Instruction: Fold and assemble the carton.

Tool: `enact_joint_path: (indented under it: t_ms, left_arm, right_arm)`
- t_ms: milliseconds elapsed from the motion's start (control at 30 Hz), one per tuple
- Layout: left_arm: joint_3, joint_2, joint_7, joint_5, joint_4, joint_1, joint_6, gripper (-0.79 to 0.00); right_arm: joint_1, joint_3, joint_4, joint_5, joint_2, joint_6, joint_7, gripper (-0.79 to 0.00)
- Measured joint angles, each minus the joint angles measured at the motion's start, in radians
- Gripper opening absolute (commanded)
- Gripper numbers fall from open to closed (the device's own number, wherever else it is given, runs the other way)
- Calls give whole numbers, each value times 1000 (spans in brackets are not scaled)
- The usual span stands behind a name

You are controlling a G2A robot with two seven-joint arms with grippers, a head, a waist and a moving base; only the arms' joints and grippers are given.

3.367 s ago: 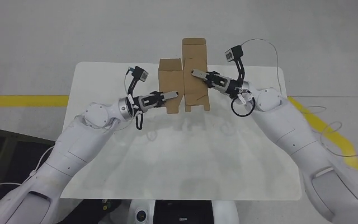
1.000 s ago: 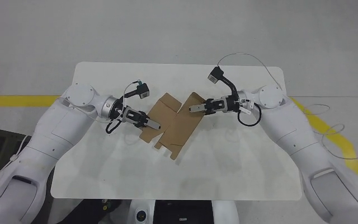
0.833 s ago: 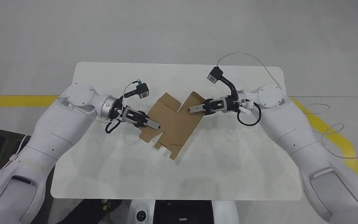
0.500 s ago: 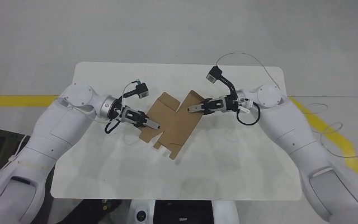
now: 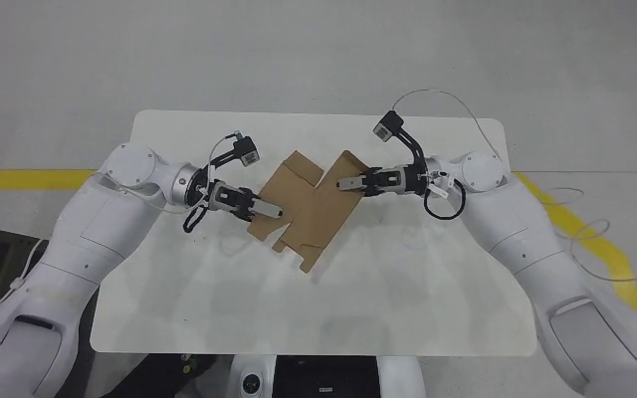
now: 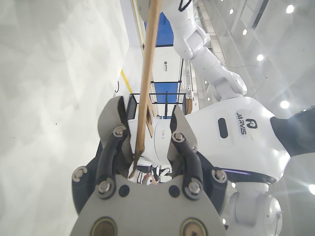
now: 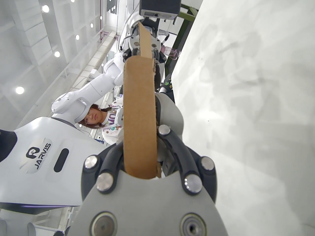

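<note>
White table (image 5: 398, 289) on grey floor (image 5: 299, 50) with a yellow line (image 5: 50, 179); round ceiling lights (image 6: 290, 8) overhead.

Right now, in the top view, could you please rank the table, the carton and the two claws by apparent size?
1. The table, largest.
2. The carton.
3. The left claw and right claw, which look too alike to rank.
</note>
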Motion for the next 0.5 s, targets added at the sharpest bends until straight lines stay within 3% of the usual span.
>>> enact_joint_path:
  t_ms: [233,500]
  left_arm:
    - [-74,-1,90,-115,9,65,-90,0]
    - [-78,-27,235,-150,5,110,-108,0]
  right_arm:
    - [-20,30,37,20,-9,-54,-65,-785]
    - [-47,63,20,-23,-15,-64,-188,-785]
